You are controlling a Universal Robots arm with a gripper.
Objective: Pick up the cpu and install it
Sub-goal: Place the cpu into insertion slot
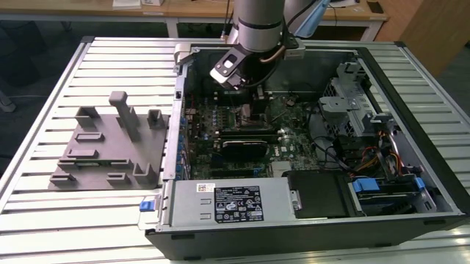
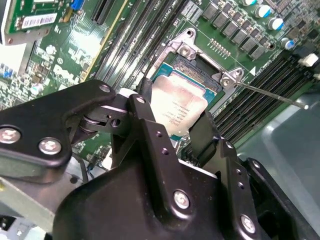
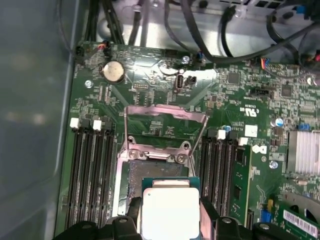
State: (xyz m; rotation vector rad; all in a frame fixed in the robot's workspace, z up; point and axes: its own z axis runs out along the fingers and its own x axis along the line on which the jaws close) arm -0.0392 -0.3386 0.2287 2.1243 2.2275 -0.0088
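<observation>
A robot arm point(image 1: 258, 25) was seen reaching down into an open computer case point(image 1: 411, 99) that lay on a slatted metal table point(image 1: 44, 220). In both wrist views the gripper point(image 3: 170, 222) point(image 2: 175, 120) was closed on the cpu point(image 3: 170, 210) point(image 2: 181, 105). Its black fingers point(image 3: 131, 212) point(image 2: 146, 107) were pressed against two opposite edges of the silvery square chip. The cpu was held over the socket point(image 3: 150, 170) on the green motherboard point(image 3: 150, 75); whether it touched the socket could not be told. The socket's metal frame point(image 3: 165, 115) was folded back, open. Dark memory slots point(image 3: 92, 170) were set on both sides of the socket. A grey fixture point(image 1: 103, 148) lay on the table outside the case, at the exterior view's left, well apart from the gripper.
</observation>
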